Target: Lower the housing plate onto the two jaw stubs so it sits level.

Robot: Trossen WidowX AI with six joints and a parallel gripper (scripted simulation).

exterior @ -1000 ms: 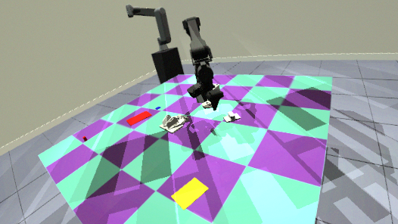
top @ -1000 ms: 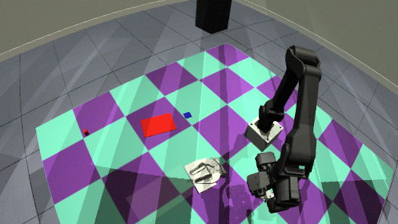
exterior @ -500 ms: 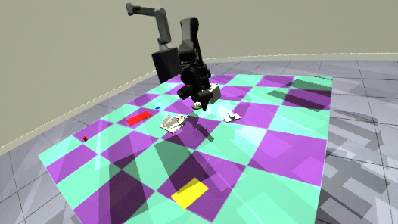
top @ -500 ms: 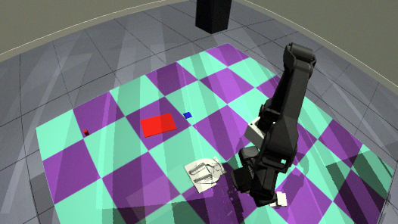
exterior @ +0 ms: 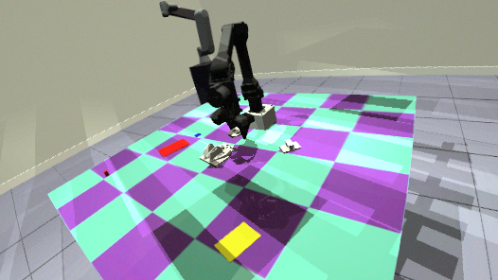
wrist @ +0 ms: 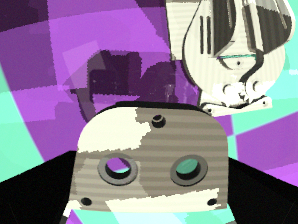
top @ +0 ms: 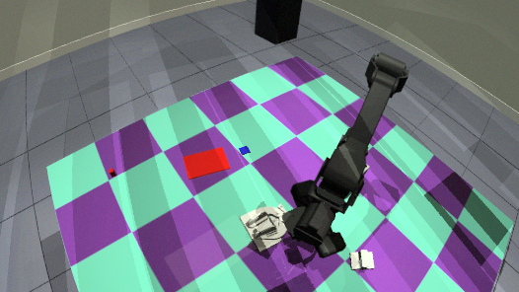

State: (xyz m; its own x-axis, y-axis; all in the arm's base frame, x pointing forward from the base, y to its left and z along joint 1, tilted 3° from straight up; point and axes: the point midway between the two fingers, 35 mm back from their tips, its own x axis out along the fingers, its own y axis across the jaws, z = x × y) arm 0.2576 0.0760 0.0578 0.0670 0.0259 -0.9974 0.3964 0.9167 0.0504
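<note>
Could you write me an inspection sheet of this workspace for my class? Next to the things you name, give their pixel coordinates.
Surface: checkered purple and green tabletop [top: 163, 266] [exterior: 355, 246] [wrist: 112, 25], streaked with shadows.
Job's things: housing plate [exterior: 234, 132] [wrist: 154, 167] held, not seated; white mechanism [top: 266, 227] [exterior: 217, 155] [wrist: 197, 70] on the tabletop.
Clutter: red rectangle [top: 206, 163] [exterior: 173, 148], blue piece [top: 245, 150] [exterior: 198, 135], small red block [top: 112, 173] [exterior: 106, 173], yellow rectangle [exterior: 238, 241], small white piece [top: 356, 260] [exterior: 290, 146]; its role is unclear.
Grippers: one hand [top: 313, 232] [exterior: 232, 127] [wrist: 149, 161], shut on the housing plate.
Cables: nothing seen.
Surroundings: tiled floor [top: 49, 123] [exterior: 459, 123], plain walls [top: 35, 30] [exterior: 95, 71]; a grey arm [exterior: 204, 35] on a dark pedestal [top: 278, 22] [exterior: 198, 80].
</note>
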